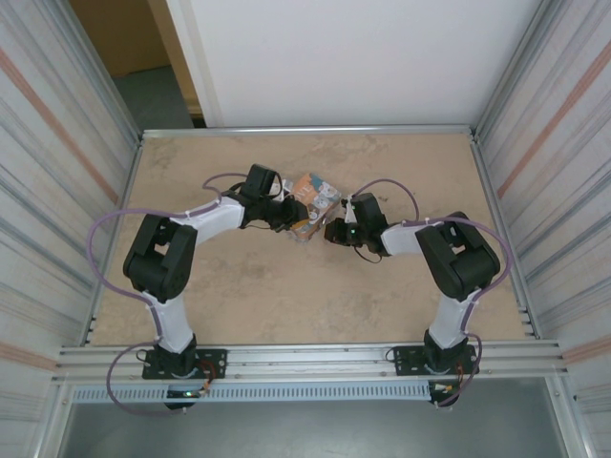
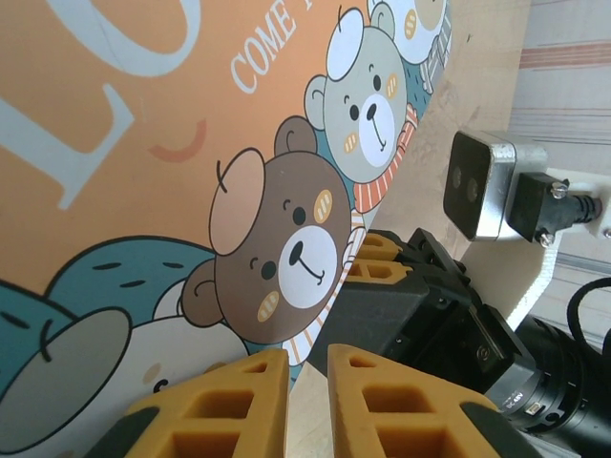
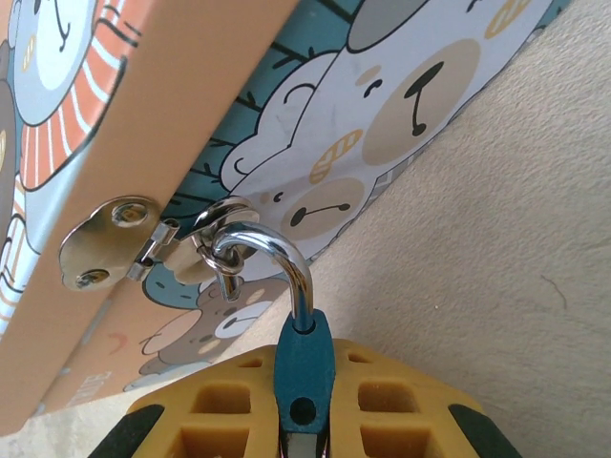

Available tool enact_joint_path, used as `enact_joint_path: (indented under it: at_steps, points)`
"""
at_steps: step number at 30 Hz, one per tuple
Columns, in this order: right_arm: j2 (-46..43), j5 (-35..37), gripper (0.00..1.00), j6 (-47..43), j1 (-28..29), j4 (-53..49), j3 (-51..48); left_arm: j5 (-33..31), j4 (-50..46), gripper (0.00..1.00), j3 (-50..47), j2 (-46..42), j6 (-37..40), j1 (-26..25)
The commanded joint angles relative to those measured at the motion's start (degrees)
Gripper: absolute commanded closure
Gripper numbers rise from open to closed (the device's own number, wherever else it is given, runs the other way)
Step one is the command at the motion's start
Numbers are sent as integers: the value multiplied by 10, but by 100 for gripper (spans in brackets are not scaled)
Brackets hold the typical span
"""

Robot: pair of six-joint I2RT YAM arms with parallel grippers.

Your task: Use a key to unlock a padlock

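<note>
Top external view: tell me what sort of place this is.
Probably a purpose-built robot test cell: a wooden tabletop fenced by corrugated wall panels, and an aluminium rail at the near edge with the left arm and right arm bolted to it.

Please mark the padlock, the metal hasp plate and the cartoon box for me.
padlock (image 3: 304, 367): right wrist view, on its blue body.
hasp plate (image 3: 105, 239): right wrist view, middle of the metal plate.
cartoon box (image 2: 181, 95): left wrist view, plain orange part of its face.
</note>
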Motion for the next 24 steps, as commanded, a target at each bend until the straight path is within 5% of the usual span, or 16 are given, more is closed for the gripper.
enact_joint_path:
  at_steps: [1, 24]
  points:
    - [12, 7, 100, 39, -15, 49, 19, -26, -45, 82, -17, -2, 9, -1]
    - [31, -24, 100, 73, -45, 94, 36, -59, -67, 83, -31, 2, 31, 8]
